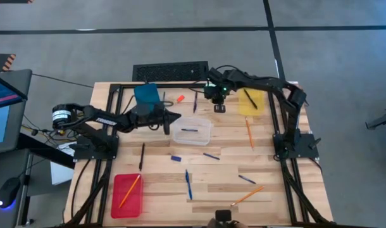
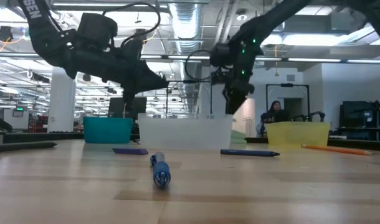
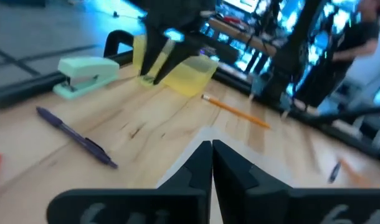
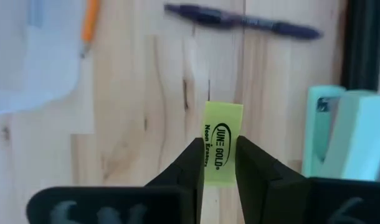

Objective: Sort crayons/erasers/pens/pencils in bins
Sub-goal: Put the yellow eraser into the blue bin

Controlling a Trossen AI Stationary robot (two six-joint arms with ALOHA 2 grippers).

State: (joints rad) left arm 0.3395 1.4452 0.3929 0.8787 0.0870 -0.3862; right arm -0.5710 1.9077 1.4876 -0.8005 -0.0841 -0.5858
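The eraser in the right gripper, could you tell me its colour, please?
Yellow eraser with dark lettering, clearest in the right wrist view.

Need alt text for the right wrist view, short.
The right end effector is shut on a yellow eraser printed with black lettering, seen above a light wooden table. A dark-blue pen lies beyond it, a mint-green stapler sits to one side, and a clear bin with an orange pencil shows at the far corner.

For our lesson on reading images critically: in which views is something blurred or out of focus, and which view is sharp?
Low view: the nearest blue pen is soft, too close to the lens. Left wrist view: the room is smeared, and the green stapler is soft. Right wrist view: print on the yellow eraser in the right pincer reads crisply. High view: evenly lit, no strong glare.
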